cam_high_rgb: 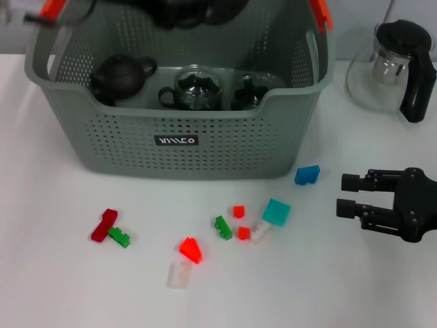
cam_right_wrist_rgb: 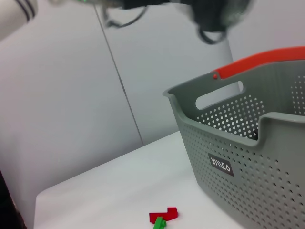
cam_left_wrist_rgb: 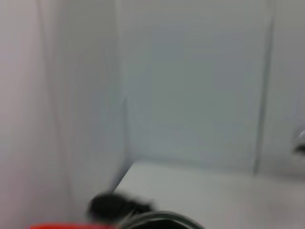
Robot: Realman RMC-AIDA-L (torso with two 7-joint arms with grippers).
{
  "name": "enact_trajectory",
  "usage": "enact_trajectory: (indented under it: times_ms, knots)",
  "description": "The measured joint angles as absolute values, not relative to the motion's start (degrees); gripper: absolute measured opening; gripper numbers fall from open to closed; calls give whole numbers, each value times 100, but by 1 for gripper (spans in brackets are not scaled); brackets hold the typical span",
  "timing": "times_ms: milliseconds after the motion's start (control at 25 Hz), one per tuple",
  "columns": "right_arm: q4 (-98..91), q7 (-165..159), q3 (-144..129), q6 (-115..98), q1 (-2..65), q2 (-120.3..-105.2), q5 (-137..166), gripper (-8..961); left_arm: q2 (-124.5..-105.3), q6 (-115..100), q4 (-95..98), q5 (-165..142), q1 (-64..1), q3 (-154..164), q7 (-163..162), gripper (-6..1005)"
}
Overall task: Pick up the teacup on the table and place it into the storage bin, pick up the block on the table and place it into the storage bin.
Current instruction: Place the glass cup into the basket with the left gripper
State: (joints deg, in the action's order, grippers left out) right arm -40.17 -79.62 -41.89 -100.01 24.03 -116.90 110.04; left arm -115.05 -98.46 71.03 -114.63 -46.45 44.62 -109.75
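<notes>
We see the storage bin (cam_high_rgb: 184,130) at the back of the white counter (cam_high_rgb: 54,287), with a black label (cam_high_rgb: 177,140) whose white letters we cannot read. The blue block (cam_high_rgb: 307,175) lies just before its right corner, near the right pincer (cam_high_rgb: 339,195), which is spread and empty.

Storage bin (cam_high_rgb: 179,140): grey perforated plastic, matt; orange plastic handle top (cam_high_rgb: 321,14).
Teapot (cam_high_rgb: 121,75): dark, dull, clay-like finish.
Pitcher (cam_high_rgb: 395,67): clear glass, glossy black handle.
Blocks (cam_high_rgb: 190,249): smooth coloured plastic.
Table (cam_high_rgb: 54,287): white, matt.
</notes>
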Motion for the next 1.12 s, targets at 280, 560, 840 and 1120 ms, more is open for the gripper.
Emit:
enact_trajectory:
  times_ms: [280,560,840,1120]
  knots:
    - [-4013,-7934,-4183,-9961,2366,-11704,11004,534,-11709,-8200,7291,-14041,-5371,6053,-11293,137]
    - [-3940,-7907,-4145,-9940,2371,-11694,11004,534,-12248,-7292,6583,-16116,-5629,7246,-11278,157]
    - [-3937,-7903,-4153,-9930,2385,-11698,11004,534,-12278,-7233,6279,-16329,-5742,7183,-11417,178]
    - [-3937,-7904,-4148,-9930,2367,-11698,11004,534,-12301,-7184,6302,-16344,-5655,7211,-11373,198]
